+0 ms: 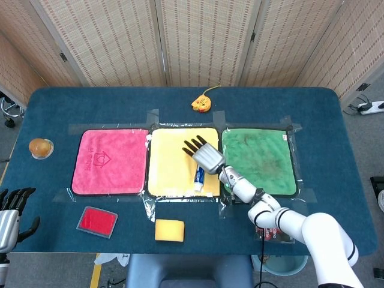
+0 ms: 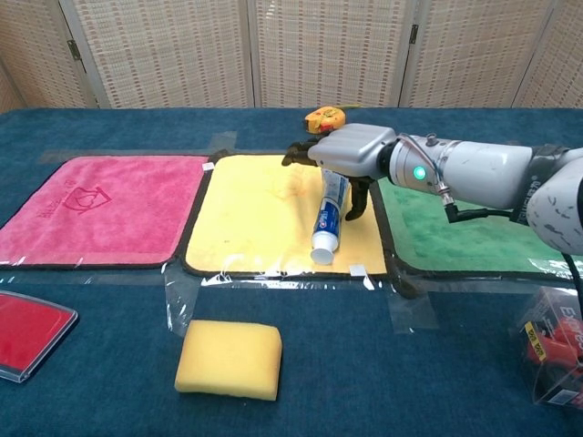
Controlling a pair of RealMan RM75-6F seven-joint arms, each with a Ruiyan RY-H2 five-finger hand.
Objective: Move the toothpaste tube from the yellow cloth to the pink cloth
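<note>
- The toothpaste tube (image 2: 330,215) lies flat on the yellow cloth (image 2: 264,218), toward that cloth's right side, its cap end pointing at the near edge; nothing of the move itself is done yet.
- The pink cloth (image 2: 100,209) sits just left of the yellow one (their taped edges nearly meet) and carries nothing.
- What remains, as I judge it: closing on the tube, lifting it, carrying it left across the yellow cloth, and setting it down on the pink cloth. That is the whole transfer, so the task is at its reach stage.
- The right hand (image 2: 351,151) hovers palm-down over the far end of the tube, its forearm stretching in from the right above the green cloth (image 2: 465,228).
- In the head view the right hand (image 1: 206,155) has its fingers spread and pointing up-left over the yellow cloth; it holds nothing.
- In the chest view the thumb hangs down just right of the tube; whether it touches the tube is hard to tell from this angle.
- The left hand (image 1: 11,210) is parked at the lower-left edge of the head view, off the counter (image 1: 336,120), fingers apart and empty, well apart from all 3 cloths.
</note>
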